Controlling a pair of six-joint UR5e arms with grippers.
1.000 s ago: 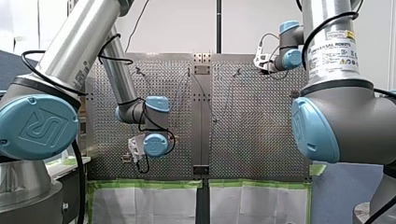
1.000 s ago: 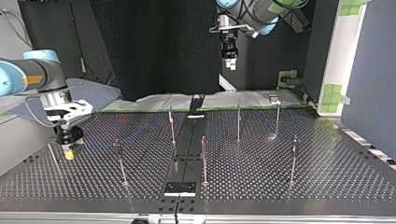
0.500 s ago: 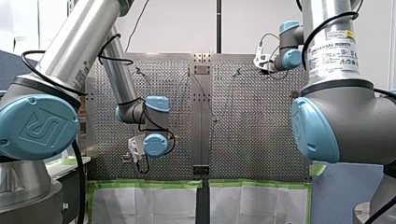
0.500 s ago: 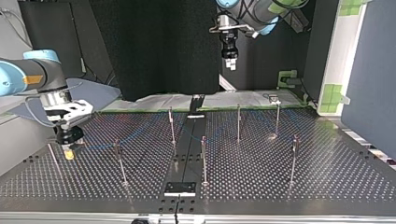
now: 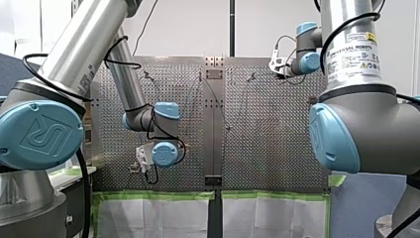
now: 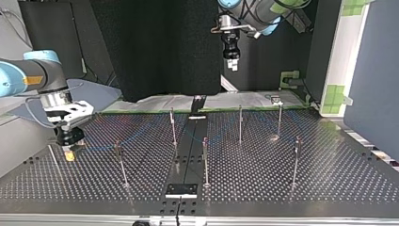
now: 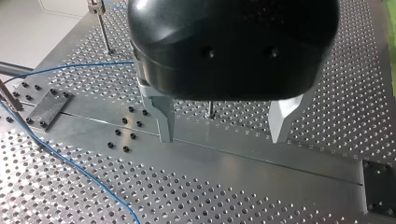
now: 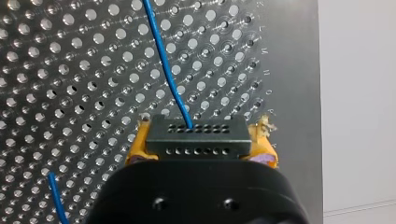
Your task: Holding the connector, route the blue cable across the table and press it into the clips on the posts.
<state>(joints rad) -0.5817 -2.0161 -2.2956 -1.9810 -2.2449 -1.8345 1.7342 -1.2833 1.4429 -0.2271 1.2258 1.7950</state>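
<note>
Two grippers, six posts (image 6: 205, 160), one blue cable (image 8: 164, 60), one connector (image 8: 196, 136), one perforated tabletop (image 6: 263, 188).

Right gripper (image 8: 201, 149): closed upon the connector, yellow pads (image 8: 136, 150) pressed to both its ends, per right wrist view. In top view, at middle left of the frame, low over the tabletop near its left edge.

Connector: black, rectangular, two rows of small holes on the visible face. Gripped crosswise between the pads, just above the tabletop.

Blue cable: leaving the connector's outer row of holes and running ahead of the right gripper over the perforations. In top view, faintly traced from the right gripper toward the frame's centre, passing the lower-left post and on toward the post behind it. Seating at the post tops too small to tell. In left wrist view, crossing the tabletop beside the left gripper (image 7: 224, 133), well apart from it.

Left gripper: black body, metal fingers (image 7: 164, 116) spread wide, nothing between them. In top view, at upper centre of the frame, hanging well above the tabletop. In left wrist view, over the plain centre strip (image 7: 261, 158) of the tabletop, one post standing ahead, seen between the fingers.

Posts: thin, upright, spread across the middle band of the frame in top view.
</note>
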